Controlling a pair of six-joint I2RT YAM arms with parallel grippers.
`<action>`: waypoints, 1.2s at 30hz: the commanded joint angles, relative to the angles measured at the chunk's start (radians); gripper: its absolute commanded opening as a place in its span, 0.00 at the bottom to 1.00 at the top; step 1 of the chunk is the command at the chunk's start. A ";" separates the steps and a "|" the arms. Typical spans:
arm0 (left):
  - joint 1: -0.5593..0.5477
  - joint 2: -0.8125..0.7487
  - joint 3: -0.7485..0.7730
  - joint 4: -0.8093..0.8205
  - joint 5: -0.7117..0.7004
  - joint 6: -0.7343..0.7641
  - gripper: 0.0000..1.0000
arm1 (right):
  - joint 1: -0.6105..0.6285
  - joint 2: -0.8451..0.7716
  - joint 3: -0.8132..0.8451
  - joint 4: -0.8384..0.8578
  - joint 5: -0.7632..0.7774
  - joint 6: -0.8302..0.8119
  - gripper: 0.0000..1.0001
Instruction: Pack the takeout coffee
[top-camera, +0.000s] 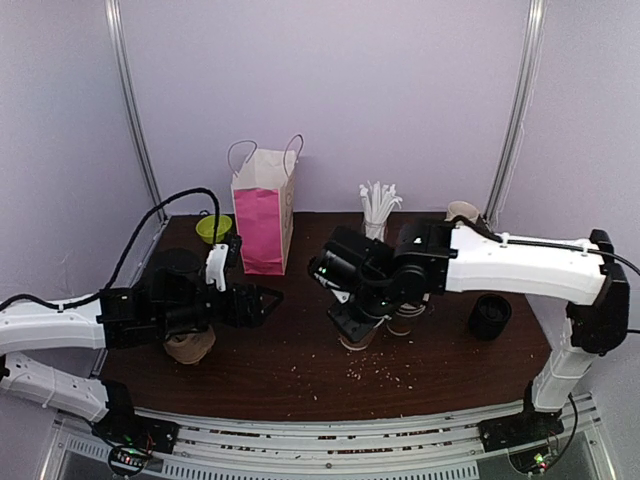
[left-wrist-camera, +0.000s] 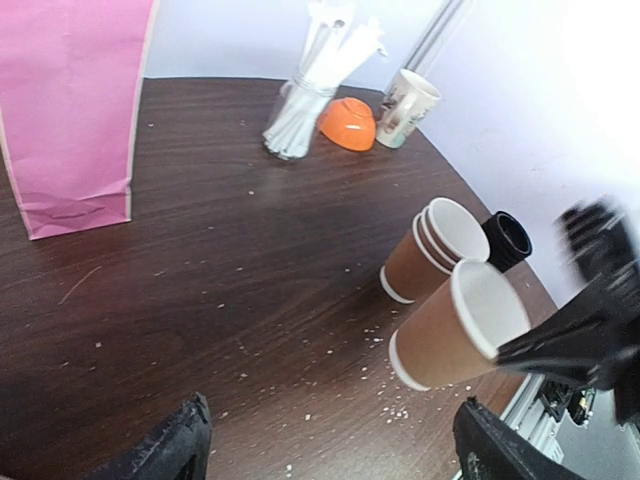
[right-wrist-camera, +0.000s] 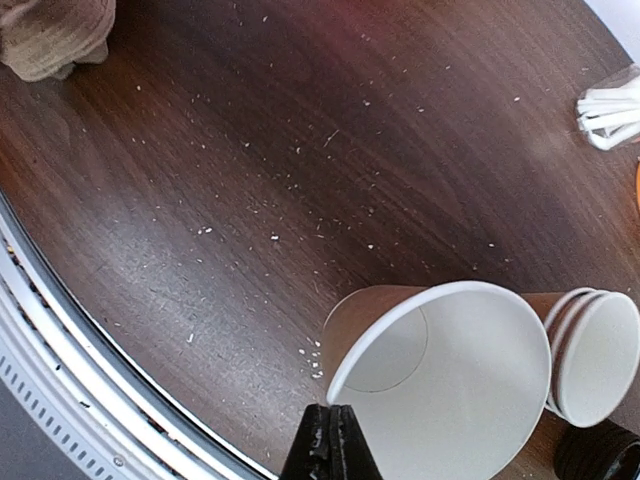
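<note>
My right gripper (right-wrist-camera: 331, 418) is shut on the white rim of a brown paper cup (right-wrist-camera: 450, 385). This cup (left-wrist-camera: 452, 332) is open, has no lid and leans over just above the table. Right behind it stands a stack of nested brown cups (left-wrist-camera: 432, 250). A stack of black lids (left-wrist-camera: 507, 240) sits beyond them near the table's right edge. My left gripper (left-wrist-camera: 335, 455) is open with nothing between its fingers. It hovers well above the table's left half (top-camera: 265, 303) and faces the held cup.
A pink paper bag (top-camera: 262, 215) stands at the back left, with a green bowl (top-camera: 213, 228) beside it. A glass of white straws (left-wrist-camera: 298, 112), an orange bowl (left-wrist-camera: 347, 122) and a cream mug (left-wrist-camera: 405, 103) line the back. A crumpled brown lump (right-wrist-camera: 48, 35) lies under my left arm.
</note>
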 joint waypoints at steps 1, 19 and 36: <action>-0.005 -0.064 -0.036 -0.017 -0.093 -0.018 0.88 | 0.045 0.110 0.025 0.040 -0.006 0.013 0.00; -0.005 -0.090 -0.048 -0.073 -0.133 -0.013 0.89 | 0.077 0.232 0.055 0.044 -0.017 0.043 0.36; -0.005 -0.054 -0.022 -0.070 -0.166 0.015 0.91 | -0.334 -0.267 -0.157 0.097 -0.006 0.113 0.54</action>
